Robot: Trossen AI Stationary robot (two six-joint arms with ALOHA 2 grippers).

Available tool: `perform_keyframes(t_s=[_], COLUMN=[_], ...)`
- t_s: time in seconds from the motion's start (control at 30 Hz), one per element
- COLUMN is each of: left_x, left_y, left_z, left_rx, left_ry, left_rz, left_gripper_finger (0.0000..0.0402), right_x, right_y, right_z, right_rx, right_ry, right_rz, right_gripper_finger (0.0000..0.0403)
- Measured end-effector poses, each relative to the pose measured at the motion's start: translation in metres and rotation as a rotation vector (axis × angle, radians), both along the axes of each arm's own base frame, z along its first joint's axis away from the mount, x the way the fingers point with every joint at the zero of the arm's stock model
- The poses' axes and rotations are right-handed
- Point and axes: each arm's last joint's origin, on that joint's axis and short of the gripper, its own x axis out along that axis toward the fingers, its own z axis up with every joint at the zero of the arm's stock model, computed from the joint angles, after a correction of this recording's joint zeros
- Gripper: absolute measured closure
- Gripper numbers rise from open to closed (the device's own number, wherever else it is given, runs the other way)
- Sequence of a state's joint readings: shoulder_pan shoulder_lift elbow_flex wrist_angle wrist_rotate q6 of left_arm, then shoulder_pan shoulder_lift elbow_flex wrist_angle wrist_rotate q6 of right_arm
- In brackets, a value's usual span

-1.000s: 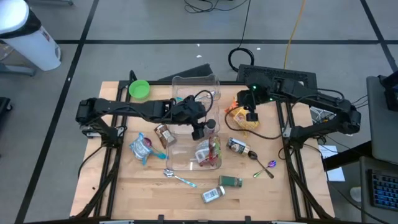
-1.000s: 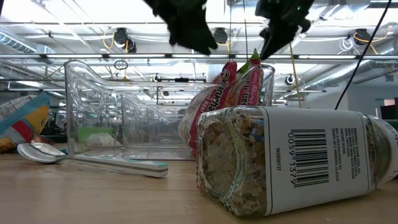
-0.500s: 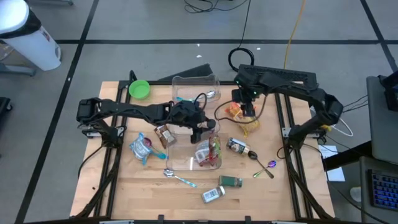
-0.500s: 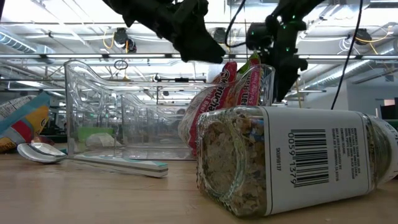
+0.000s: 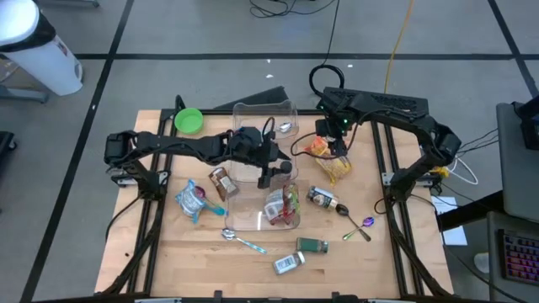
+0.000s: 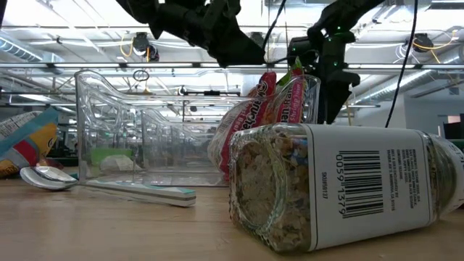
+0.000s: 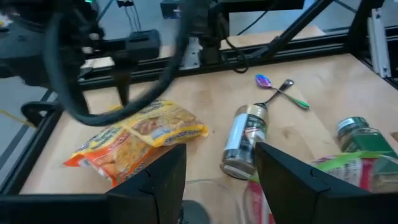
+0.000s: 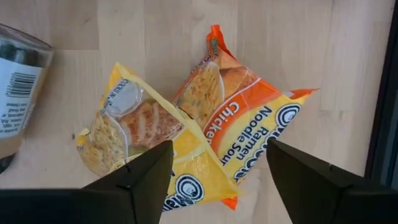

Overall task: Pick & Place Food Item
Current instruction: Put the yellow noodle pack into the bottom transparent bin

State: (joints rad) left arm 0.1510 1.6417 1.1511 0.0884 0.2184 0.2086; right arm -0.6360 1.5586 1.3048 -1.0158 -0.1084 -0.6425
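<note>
Since my right gripper (image 5: 335, 150) hangs spread directly over the ramen packets (image 8: 205, 137), upper right of centre, it's nearer.

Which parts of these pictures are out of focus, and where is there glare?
Left wrist view: the yellow and orange ramen packet looks soft. Low view: the arms overhead are dark against bright ceiling lights, while the clear glass spice jar is sharp. Right wrist view: sharp.

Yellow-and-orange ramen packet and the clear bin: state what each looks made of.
Yellow-and-orange ramen packet: glossy printed plastic film, likely; it creases and catches light.
Clear bin: rigid transparent plastic, apparently; the room shows through its walls, and its edges glint.
</note>
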Motion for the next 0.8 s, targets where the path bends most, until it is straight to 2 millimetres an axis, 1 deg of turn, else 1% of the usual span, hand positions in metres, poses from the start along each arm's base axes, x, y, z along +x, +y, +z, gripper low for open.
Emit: perform_keyframes(t_s=[0.23,0.47,0.6,0.7,0.8], left_x=[-0.003,-0.004,-0.005,-0.005,-0.005], left_y=[0.017,0.024,0.025,0.025,0.025], left_z=[0.002,0.002,0.002,0.002,0.002], left_rx=[-0.034,-0.041,-0.037,-0.037,-0.037], left_ry=[-0.025,-0.030,-0.025,-0.025,-0.024], left_rz=[-0.038,-0.063,-0.065,-0.066,-0.065], left_gripper_finger=[0.0202,0.0208,0.0208,0.0208,0.0208], right_x=[0.002,0.006,0.005,0.004,0.003], right_y=[-0.007,-0.010,-0.010,-0.010,-0.009], right_z=[-0.017,-0.030,-0.032,-0.032,-0.032], right_rx=[0.053,0.091,0.106,0.113,0.123], right_ry=[0.069,0.119,0.138,0.143,0.155], right_rz=[-0.016,-0.021,-0.023,-0.038,-0.046], right_gripper_finger=[0.0168,0.0179,0.0189,0.0207,0.0245])
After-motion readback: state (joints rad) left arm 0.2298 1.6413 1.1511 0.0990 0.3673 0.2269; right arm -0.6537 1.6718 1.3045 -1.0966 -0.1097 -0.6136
